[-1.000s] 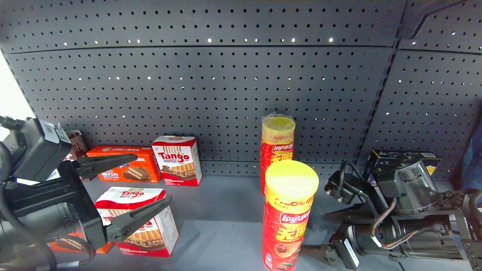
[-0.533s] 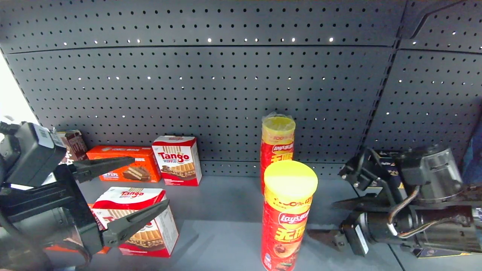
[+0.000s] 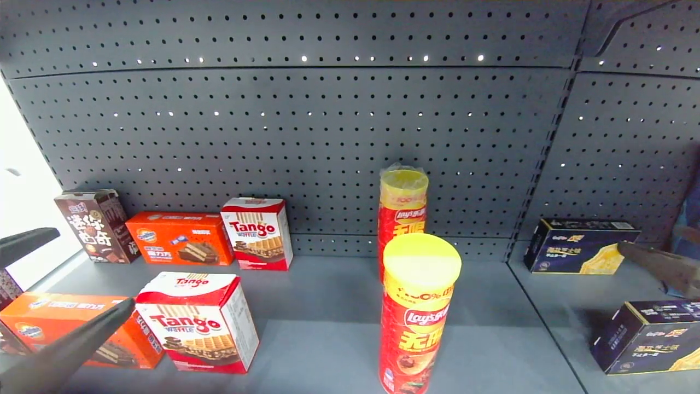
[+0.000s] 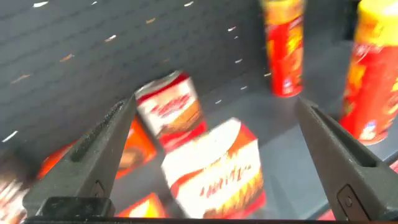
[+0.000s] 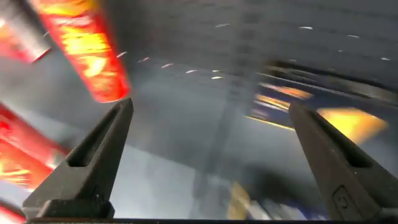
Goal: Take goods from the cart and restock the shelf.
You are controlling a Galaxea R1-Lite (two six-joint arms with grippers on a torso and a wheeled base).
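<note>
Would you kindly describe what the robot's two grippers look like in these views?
The left gripper and the right gripper look alike. Each has two long, matte dark-grey fingers, wedge-shaped, narrowing from a broad base to a slim tip. A small round fastener sits near the base of a finger.

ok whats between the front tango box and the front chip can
Nothing: the head view shows bare grey shelf between the front tango box and front chip can.
</note>
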